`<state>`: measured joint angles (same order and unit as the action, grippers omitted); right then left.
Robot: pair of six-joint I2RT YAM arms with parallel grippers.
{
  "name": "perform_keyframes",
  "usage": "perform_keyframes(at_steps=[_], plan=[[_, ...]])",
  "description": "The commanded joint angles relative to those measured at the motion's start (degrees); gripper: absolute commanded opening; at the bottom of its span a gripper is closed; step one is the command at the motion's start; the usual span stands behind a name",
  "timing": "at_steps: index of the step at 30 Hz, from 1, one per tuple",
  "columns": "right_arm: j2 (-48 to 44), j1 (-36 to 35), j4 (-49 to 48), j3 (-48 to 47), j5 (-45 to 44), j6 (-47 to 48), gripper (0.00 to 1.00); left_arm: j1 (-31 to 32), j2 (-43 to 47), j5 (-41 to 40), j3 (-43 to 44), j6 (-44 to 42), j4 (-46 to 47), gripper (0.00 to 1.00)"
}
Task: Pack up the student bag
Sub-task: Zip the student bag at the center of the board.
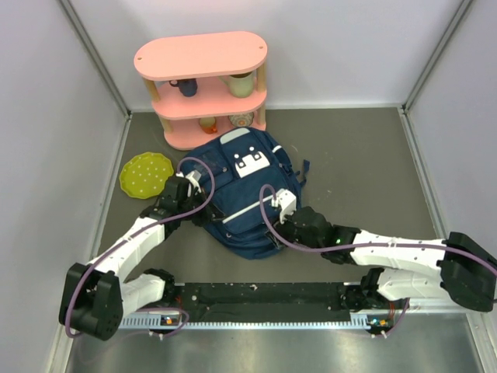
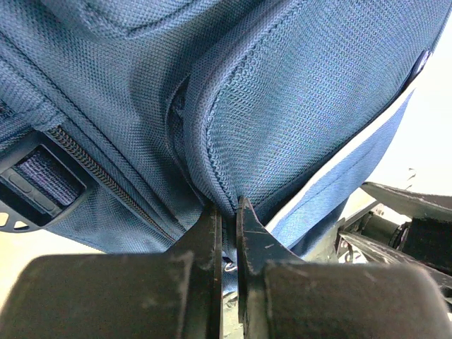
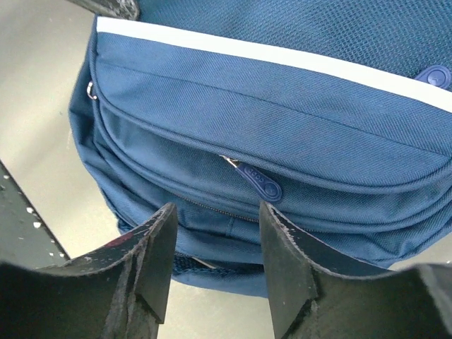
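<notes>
The bag (image 1: 247,194) lies mid-tabletop (image 1: 365,155), its top edge just beside the shelf (image 1: 200,54). The left hand (image 2: 229,212) is clamped on its side-pocket edge. The right hand (image 3: 217,212) is spread above the front pocket. Bare tabletop shows to the right.

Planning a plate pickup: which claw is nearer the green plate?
Left. The left claw pinches the student bag on the side next to the green plate; the right claw is open at the bag's far side.

The student bag (image 3: 282,120) is showing coarse woven cloth, matt; its white stripe (image 3: 282,60) is reading smoother. The zip pull (image 3: 260,182) is looking rubbery. The right gripper (image 3: 215,212) is presenting scuffed, matt black fingers (image 3: 286,261).
</notes>
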<state>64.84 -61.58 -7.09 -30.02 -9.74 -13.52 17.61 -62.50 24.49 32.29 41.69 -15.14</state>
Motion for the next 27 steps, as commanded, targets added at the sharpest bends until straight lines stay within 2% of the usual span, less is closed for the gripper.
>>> perform_keyframes(at_steps=[1,9,19,24,27], plan=[[2.56,0.41,-3.01,-3.55,-0.62,6.48,0.51,0.15,-0.17,3.11,2.25,-2.84,0.72,0.0],[6.44,0.41,-4.77,-4.08,-6.6,10.35,0.55,0.15,-0.08,3.98,2.34,-3.11,1.42,0.0],[12.94,0.41,-7.41,-5.22,-7.14,9.04,0.53,0.06,0.01,5.22,2.86,-3.28,1.69,0.0],[15.84,0.41,-7.67,-6.8,-6.0,8.16,0.41,0.06,0.1,5.92,2.6,-3.2,2.13,0.0],[16.72,0.41,-7.94,-7.42,-5.47,7.63,0.28,0.06,0.01,6.36,2.42,-3.2,2.57,0.0]])
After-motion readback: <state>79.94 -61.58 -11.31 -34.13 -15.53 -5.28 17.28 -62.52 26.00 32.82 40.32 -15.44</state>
